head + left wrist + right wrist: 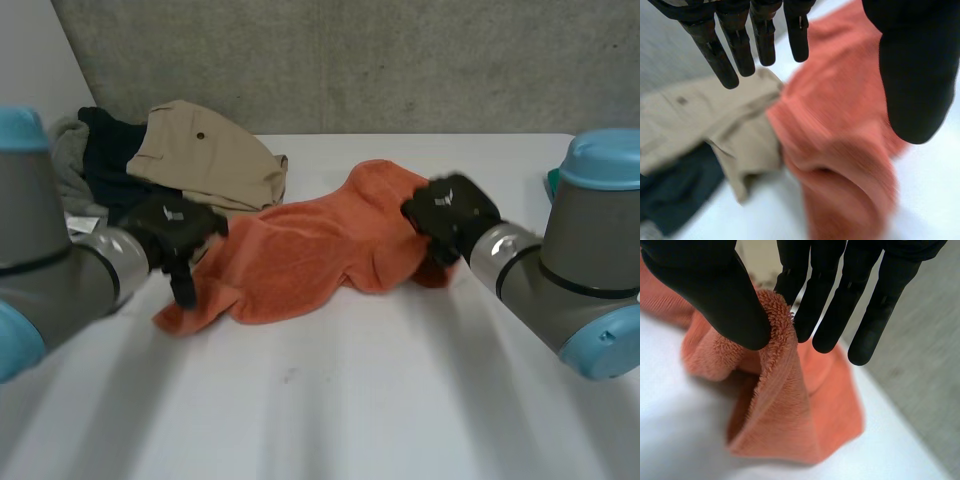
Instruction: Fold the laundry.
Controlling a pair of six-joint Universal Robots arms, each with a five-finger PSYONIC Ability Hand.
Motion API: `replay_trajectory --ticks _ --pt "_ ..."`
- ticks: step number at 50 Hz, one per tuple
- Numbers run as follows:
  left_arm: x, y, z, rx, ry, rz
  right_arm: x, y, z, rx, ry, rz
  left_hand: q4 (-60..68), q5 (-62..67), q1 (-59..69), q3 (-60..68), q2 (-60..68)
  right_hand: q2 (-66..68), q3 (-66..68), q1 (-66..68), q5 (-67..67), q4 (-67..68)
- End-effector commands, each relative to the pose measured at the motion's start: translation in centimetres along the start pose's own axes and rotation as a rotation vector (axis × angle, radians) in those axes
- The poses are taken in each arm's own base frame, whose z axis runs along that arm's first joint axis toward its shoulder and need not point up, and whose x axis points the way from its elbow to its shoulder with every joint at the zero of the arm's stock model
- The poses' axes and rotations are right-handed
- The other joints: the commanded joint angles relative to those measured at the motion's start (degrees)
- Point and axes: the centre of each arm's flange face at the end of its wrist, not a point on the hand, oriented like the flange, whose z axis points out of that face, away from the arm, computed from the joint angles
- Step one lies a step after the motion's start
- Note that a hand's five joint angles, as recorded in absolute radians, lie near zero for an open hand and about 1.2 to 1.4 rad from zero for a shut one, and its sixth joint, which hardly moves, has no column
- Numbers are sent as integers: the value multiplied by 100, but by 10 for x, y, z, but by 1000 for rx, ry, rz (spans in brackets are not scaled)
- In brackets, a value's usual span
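Across white table (350,400), before grey concrete wall (400,60), crowding the far-left end of orange towel (300,250) with beige trousers (205,150) and dark garment (110,165). Pinching towel's right edge between thumb and fingers of right hand (452,210). Hovering left hand (175,228) above towel's left end, fingers straight, apart.

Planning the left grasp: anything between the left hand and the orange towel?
Nothing visible. The left hand hangs open over one end of the orange towel, nothing between. The beige trousers lie against the towel beside the hand, not in the way. The right hand pinches the towel's other end.
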Motion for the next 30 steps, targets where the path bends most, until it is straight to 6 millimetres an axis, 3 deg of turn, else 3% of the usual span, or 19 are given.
replay_trajectory --ticks 1,6,10,16,18,21,22,24,26,30 --pt "-27 -50 8 220 -106 -8 12 -78 -29 292 84 -94 -456 -399 -559 -499 -483 1251 1190 1440 1302 1153" --pt "-25 -63 33 313 -86 0 14 -116 -49 452 100 -132 -575 -518 -678 -618 -602 1251 1190 1440 1302 1153" --pt "-8 -61 55 321 -6 13 14 -141 -66 548 86 -146 -558 -501 -661 -601 -585 1251 1190 1440 1302 1153" --pt "35 -36 81 227 156 8 16 -169 -89 655 74 -151 -323 -267 -427 -366 -350 1251 1190 1440 1302 1153" --pt "55 -23 85 163 227 5 19 -175 -91 671 85 -150 395 452 292 352 368 1251 1190 1440 1302 1153" --pt "68 -15 86 120 269 7 23 -175 -90 664 97 -144 2444 2501 2341 2401 2417 1251 1190 1440 1302 1153" --pt "69 -14 88 115 263 6 27 -174 -88 653 108 -142 4618 4675 4515 4575 4591 1251 1190 1440 1302 1153" --pt "61 -21 90 133 227 -3 32 -169 -82 629 120 -140 6164 6220 6060 6121 6137 1251 1190 1440 1302 1153" --pt "44 -35 88 158 162 -58 39 -159 -70 588 134 -133 6169 6225 6065 6126 6142 1251 1190 1440 1302 1153" --pt "29 -65 74 233 140 -160 47 -146 -55 533 155 -127 6169 6225 6065 6126 6142 1251 1190 1440 1302 1153"
